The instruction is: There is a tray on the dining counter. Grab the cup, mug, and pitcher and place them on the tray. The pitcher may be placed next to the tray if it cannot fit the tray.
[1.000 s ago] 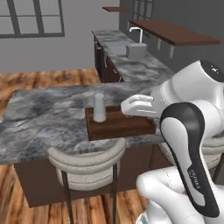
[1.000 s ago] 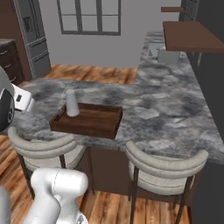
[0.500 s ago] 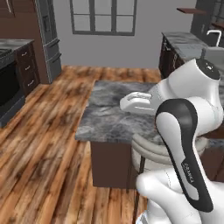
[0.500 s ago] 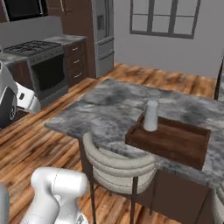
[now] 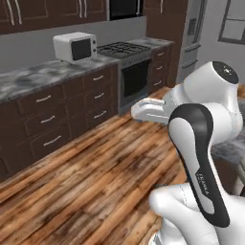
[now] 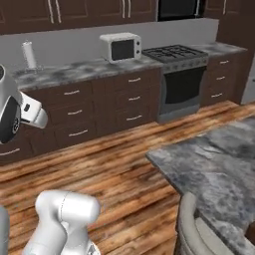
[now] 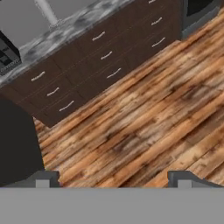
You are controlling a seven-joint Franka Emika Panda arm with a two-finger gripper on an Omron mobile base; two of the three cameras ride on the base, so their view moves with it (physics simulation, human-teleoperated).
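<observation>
My gripper [image 7: 113,180] is open over bare wooden floor, with nothing between its two dark fingertips [image 7: 43,179]. A corner of the grey marbled dining counter [image 6: 219,164] shows at the lower right of the right base view, and a sliver of it lies behind my arm in the left base view [image 5: 232,152]. The tray, the cup, the mug and the pitcher are out of view.
A long marbled worktop [image 6: 74,72] on dark drawer cabinets [image 6: 99,112] runs along the wall. It carries a white microwave [image 6: 121,46] and a paper towel roll [image 6: 28,55], with a stove [image 6: 174,52] beside it. A grey chair back [image 6: 191,229] stands at the counter's near edge.
The base has turned, so both base views have swung away from the dining counter with its tray and pitcher to the wall cabinets and stove. The gripper stays open.
</observation>
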